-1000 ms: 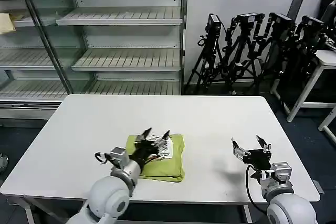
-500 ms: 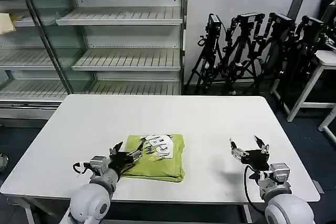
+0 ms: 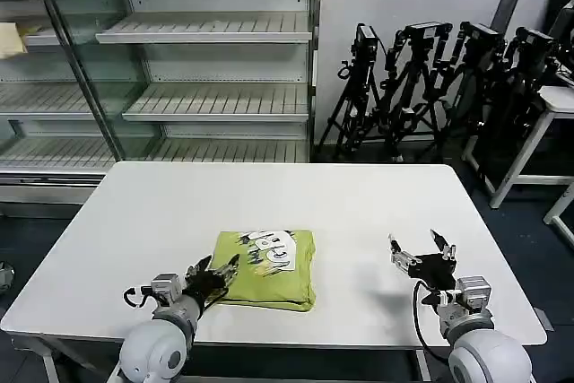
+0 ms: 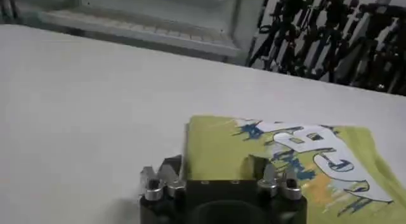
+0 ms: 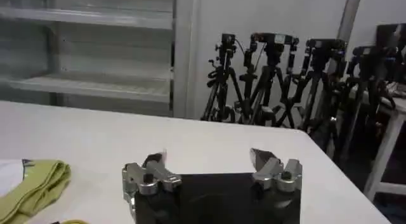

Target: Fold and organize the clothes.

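I see the lime T-shirt [image 3: 266, 268] folded into a neat rectangle, white-and-blue print facing up, at lower centre of the white table [image 3: 359, 204]. My left gripper [image 3: 213, 274] sits open at its left edge; my right gripper [image 3: 420, 252] hovers open at lower right.

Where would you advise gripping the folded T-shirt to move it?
Probably the T-shirt's left edge, approached low from the left by the open left gripper: it lies flat on the table, so only stacked edges offer a pinch.
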